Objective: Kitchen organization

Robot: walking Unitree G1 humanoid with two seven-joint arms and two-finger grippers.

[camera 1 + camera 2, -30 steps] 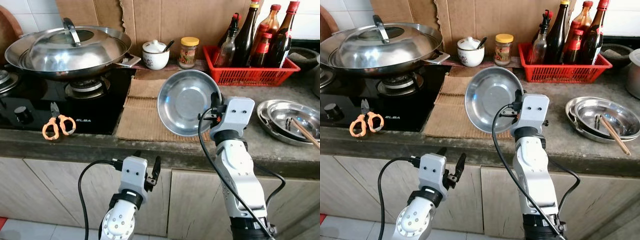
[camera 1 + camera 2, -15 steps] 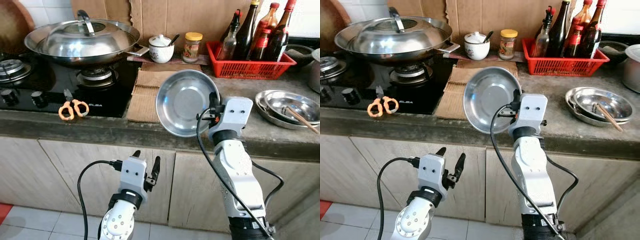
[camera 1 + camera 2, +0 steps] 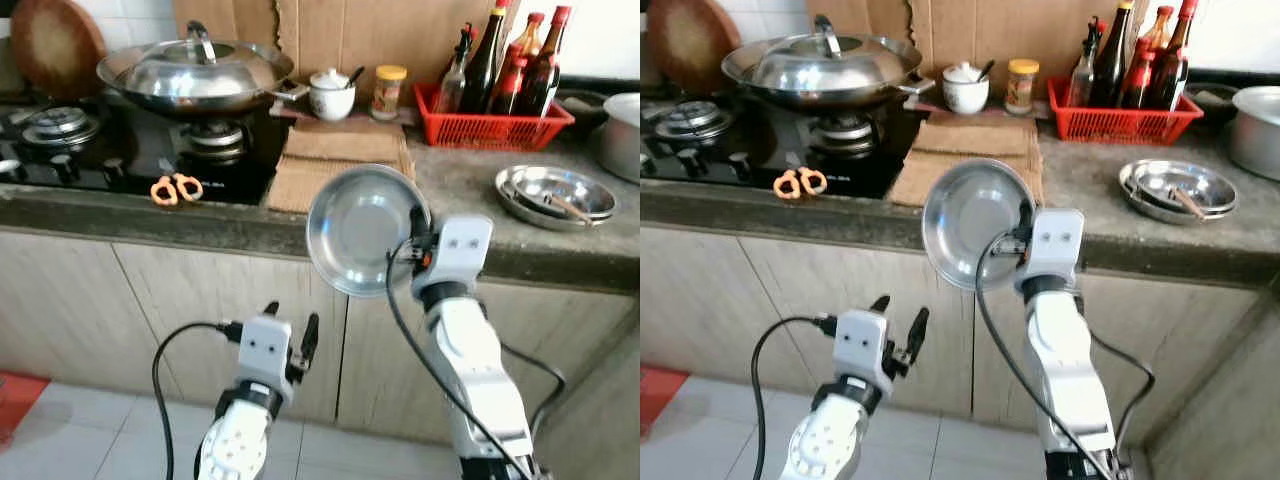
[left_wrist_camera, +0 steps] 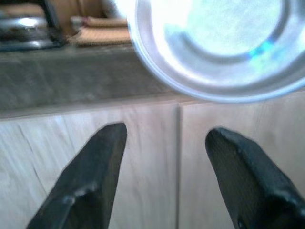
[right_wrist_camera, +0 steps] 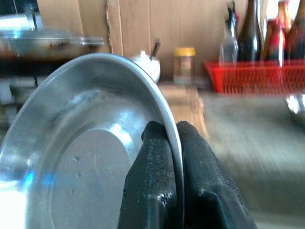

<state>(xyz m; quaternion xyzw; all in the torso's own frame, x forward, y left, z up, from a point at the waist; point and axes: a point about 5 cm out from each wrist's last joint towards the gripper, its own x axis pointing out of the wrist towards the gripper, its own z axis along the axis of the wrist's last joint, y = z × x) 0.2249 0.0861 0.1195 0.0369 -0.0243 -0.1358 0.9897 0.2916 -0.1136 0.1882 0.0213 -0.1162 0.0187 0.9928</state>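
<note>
Steel dish [image 3: 362, 228], round and shiny, stands on edge in the right claw [image 5: 171, 157], whose fingers [image 5: 152, 181] are clenched on its rim; it is held in front of the tabletop's [image 3: 455, 185] near edge, off the surface. Left claw [image 3: 290, 335] hangs low before the wooden cabinet doors [image 3: 190, 300], released, fingers [image 4: 90, 176] spread wide, holding nothing. On the tabletop: lidded wok [image 3: 195, 75] far left, orange scissors [image 3: 176, 188] near the edge, red basket [image 3: 490, 125] of bottles far right, stacked steel plates [image 3: 555, 192] on the right.
</note>
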